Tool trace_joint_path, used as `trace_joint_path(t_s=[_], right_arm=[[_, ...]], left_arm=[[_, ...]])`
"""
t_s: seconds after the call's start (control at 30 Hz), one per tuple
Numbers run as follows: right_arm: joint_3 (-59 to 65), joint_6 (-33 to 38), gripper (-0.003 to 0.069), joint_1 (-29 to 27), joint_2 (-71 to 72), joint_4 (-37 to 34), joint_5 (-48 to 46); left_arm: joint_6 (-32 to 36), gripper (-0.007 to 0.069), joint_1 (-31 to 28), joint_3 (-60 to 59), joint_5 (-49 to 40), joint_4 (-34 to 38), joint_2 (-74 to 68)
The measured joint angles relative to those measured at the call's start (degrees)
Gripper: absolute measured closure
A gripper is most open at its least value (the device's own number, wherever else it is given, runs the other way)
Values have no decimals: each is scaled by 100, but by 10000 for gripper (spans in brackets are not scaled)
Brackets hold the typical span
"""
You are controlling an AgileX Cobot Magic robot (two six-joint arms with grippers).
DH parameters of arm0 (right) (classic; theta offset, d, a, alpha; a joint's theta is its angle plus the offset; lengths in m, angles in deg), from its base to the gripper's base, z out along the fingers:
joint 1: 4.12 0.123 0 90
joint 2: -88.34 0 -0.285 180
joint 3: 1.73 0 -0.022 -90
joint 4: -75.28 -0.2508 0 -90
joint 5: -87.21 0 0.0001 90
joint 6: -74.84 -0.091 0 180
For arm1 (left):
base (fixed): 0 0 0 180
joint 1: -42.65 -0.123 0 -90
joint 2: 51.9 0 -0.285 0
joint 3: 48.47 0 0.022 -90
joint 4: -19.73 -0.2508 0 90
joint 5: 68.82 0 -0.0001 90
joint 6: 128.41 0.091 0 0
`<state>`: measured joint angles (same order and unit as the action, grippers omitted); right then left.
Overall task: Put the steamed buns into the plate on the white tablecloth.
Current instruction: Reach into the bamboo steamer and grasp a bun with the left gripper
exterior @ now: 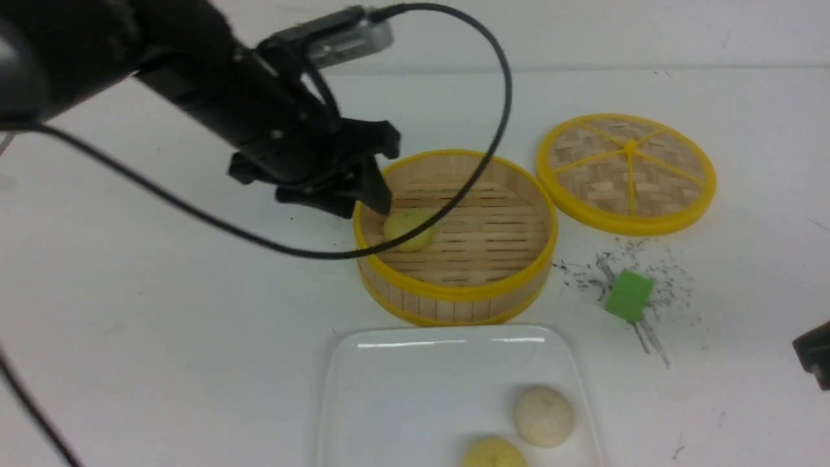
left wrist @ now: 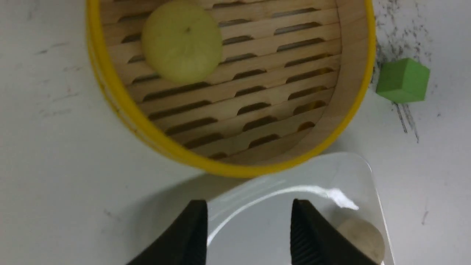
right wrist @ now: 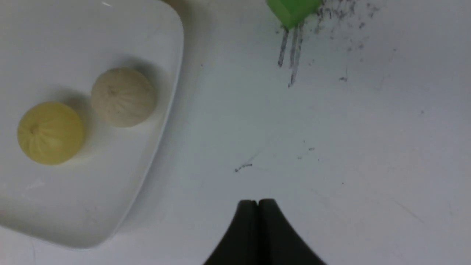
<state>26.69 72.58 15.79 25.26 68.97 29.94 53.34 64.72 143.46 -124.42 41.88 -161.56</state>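
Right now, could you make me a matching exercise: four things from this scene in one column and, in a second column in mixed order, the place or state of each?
Column 1
1. off-white bun
2. green block
3. left pincer
4. right pincer

Column 2
A. shut, holding nothing
B. lying on the plate
C. open, holding nothing
D. resting on the tablecloth

Pairs: 1-B, 2-D, 3-C, 4-A
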Motion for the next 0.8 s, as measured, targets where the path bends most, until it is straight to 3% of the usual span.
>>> trace_joint_path(t_s=[0.33,0.53,0.8], right_arm=[[83,0,670,0,0,-240,286],[88,0,667,0,0,-321,301],[88,0,663,0,0,-347,324]], left_arm=[[-470,239,555,2554,-1048,-1726,-2189],[-489,228,791,2928,-840,-2216,-2567],[-514,253,806,2935,-626,-2332,-2805]])
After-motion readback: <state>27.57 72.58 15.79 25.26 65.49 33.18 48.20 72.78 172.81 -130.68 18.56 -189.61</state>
